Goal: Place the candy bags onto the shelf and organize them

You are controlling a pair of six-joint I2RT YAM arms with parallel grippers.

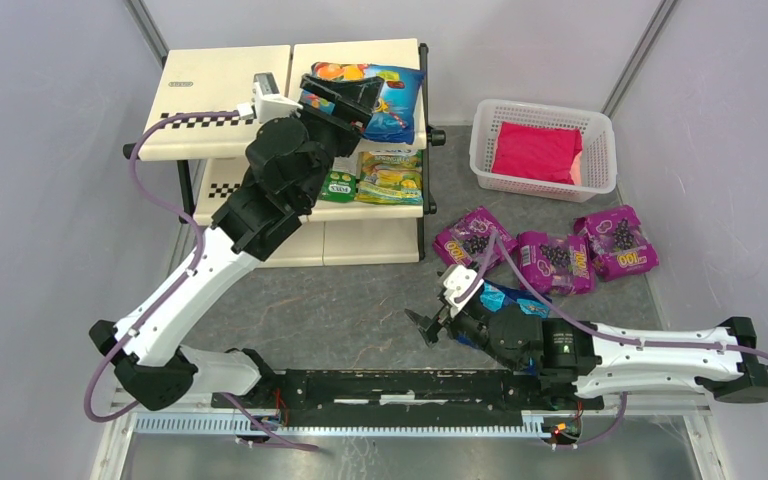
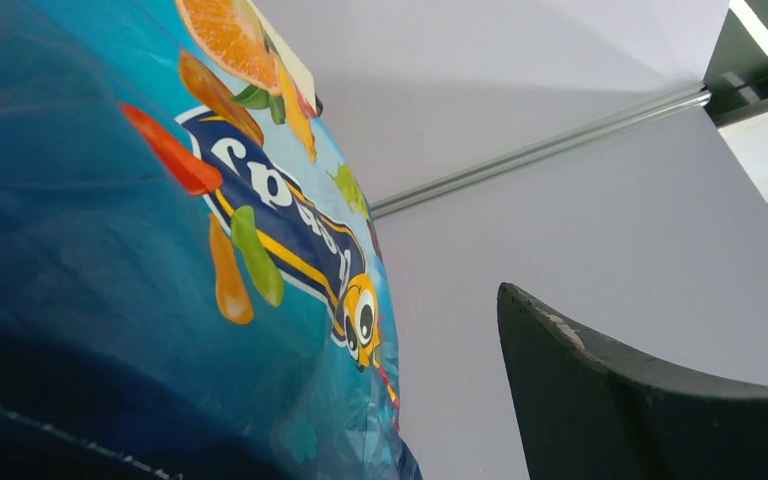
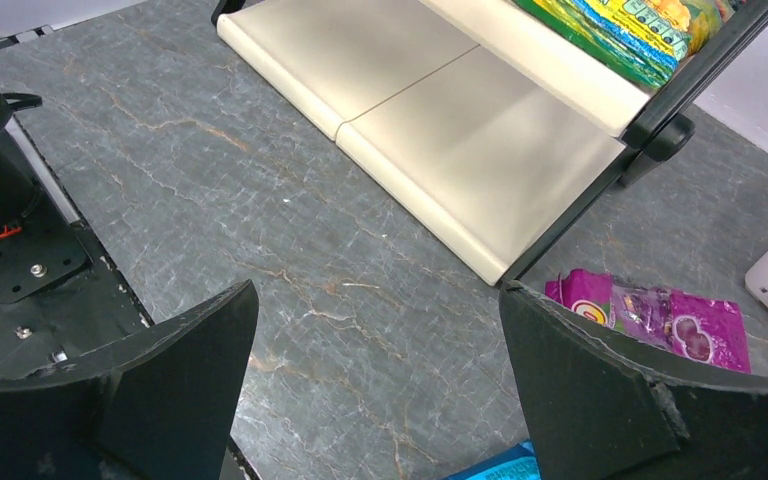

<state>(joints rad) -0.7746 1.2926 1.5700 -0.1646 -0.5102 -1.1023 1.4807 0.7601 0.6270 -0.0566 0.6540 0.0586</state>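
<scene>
A grey marbled table [image 1: 360, 300] is enclosed by pale lilac walls [image 1: 50, 150], with the shelf [image 1: 230, 70] set at its far left. A blue candy bag [image 1: 397, 88] is laid on the top tier, the left gripper [image 1: 355, 98] spread at its left side. The right gripper [image 3: 375, 290] is held spread over the near table.

"100" on the purple candy bags [image 1: 617, 242]; all other print illegible.
</scene>
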